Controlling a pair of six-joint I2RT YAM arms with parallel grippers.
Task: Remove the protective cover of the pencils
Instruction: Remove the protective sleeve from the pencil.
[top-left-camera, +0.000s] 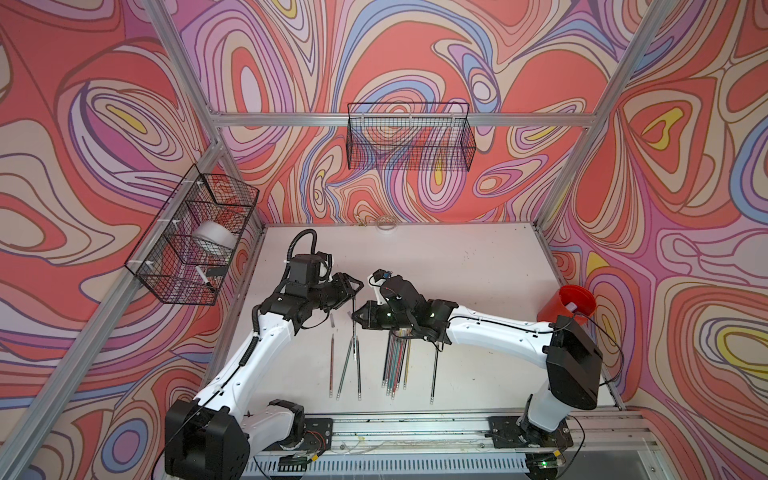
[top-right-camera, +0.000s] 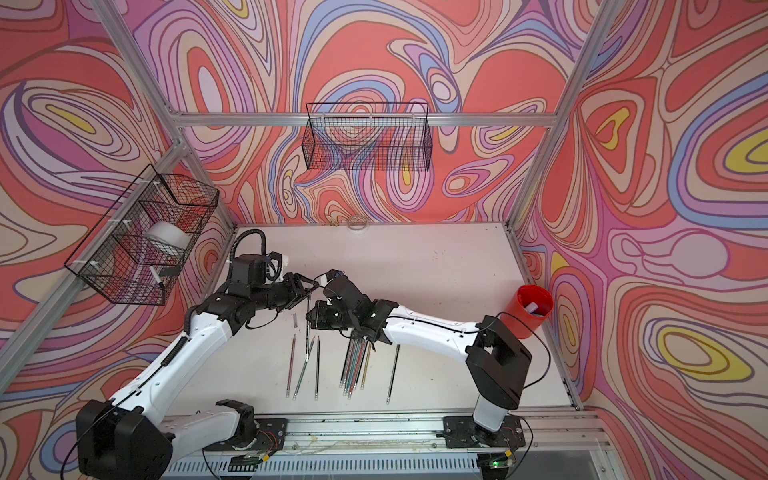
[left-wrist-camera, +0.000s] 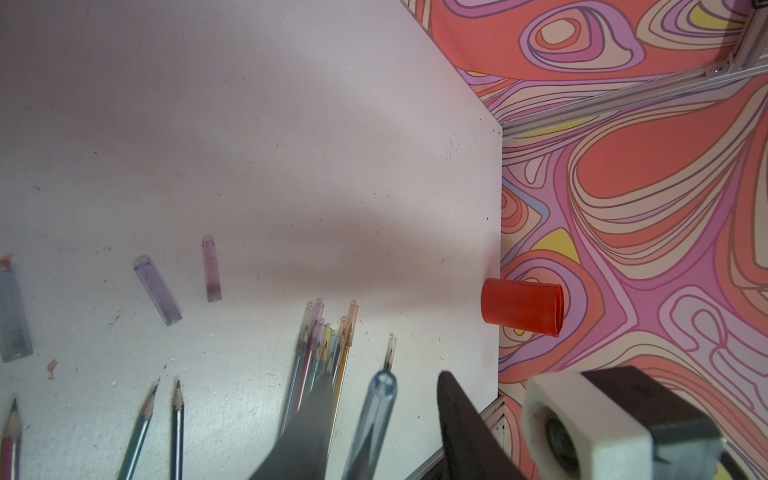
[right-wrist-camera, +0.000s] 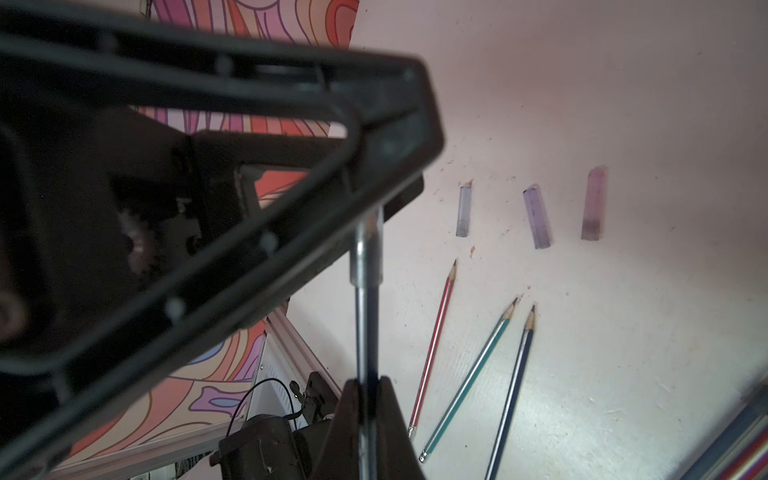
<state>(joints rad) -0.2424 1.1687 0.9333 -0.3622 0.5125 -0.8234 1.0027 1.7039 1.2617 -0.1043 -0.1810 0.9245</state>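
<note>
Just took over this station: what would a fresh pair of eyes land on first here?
Mid-table, the right end effector is shut on a capped pencil while the left end effector straddles its bluish cover, jaws apart. Beside them lie three loose covers just past the tips of three bare pencils, and a bundle of still-covered pencils waits under the right arm.
</note>
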